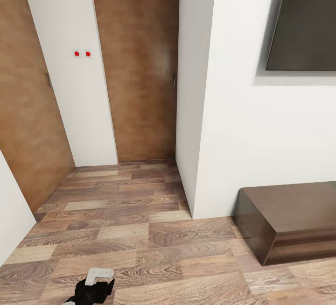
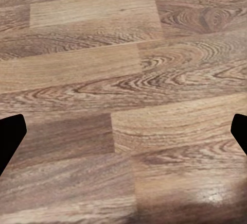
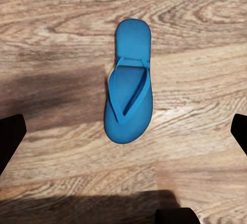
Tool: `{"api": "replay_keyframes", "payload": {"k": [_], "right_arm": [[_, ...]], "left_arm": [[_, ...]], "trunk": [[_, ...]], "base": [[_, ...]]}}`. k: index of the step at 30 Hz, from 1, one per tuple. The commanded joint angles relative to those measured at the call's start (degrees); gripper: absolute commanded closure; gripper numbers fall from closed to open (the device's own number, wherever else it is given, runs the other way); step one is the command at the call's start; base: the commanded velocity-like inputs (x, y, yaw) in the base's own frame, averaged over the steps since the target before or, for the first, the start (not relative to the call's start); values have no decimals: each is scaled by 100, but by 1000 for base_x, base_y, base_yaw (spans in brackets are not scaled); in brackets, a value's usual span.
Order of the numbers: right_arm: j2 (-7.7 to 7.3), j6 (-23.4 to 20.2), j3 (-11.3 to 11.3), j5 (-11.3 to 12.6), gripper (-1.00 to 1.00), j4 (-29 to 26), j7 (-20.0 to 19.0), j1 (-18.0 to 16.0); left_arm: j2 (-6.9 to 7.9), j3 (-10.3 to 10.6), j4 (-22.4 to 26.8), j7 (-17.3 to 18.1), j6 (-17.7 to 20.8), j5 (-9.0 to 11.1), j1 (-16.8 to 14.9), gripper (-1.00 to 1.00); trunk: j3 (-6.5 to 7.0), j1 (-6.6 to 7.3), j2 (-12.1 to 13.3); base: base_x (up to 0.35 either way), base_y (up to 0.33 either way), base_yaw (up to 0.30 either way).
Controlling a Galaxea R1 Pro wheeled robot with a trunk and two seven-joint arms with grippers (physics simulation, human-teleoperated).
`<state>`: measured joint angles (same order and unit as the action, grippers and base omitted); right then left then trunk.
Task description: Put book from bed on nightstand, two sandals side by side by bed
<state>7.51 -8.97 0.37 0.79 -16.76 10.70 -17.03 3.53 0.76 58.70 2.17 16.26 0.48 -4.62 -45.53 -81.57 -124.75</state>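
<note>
Right hand wide open above sandal

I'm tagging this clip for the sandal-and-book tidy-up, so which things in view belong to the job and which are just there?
Belongs to the job:
- blue sandal, flat on the wood floor, between the open right gripper fingertips, not held
- left gripper, open over bare floor

Just there:
- brown doors
- dark wall screen
- low dark cabinet

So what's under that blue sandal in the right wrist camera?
The sandal lies flat, strap up, on the wood floor. The boards directly beneath its sole are covered, so anything there can't be seen.
</note>
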Motion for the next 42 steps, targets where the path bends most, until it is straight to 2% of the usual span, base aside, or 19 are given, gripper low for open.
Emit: {"api": "replay_keyframes", "payload": {"k": [1, 13, 18, 28, 29, 36, 42], "right_arm": [[2, -36, 5, 8, -100, -13, 22, 0], [2, -39, 5, 8, -100, -12, 22, -1], [-24, -88, 20, -13, -100, -175, 100, 32], [-30, -114, 24, -10, -100, -342, 162, 14], [-30, -116, 24, -10, -100, -345, 165, 7], [-23, -134, 25, -4, -100, -353, 184, -130], [-16, -274, 25, -1, -100, -341, 198, -211]], "left_arm": [[4, 7, 9, 9, 31, 5, -2, -100], [5, 6, 11, 8, 32, 5, -13, -100], [18, -50, 172, 21, 170, 46, 95, -100], [177, -81, 494, 35, 491, 61, -11, -100], [197, -82, 1860, 35, 2176, 57, -25, -100], [397, -84, 2614, 30, 3087, 36, -288, -100], [469, -89, 2800, 33, 3435, 33, -733, -100]], "trunk": [[-6, 1, -3], [-6, 1, -3], [-6, 1, -3], [-6, 1, -3], [-6, 1, -3], [-6, 1, -3], [-6, 1, -3]], "base": [[0, 0, 0], [0, 0, 0], [0, 0, 0], [0, 0, 0], [0, 0, 0], [0, 0, 0], [0, 0, 0]]}}
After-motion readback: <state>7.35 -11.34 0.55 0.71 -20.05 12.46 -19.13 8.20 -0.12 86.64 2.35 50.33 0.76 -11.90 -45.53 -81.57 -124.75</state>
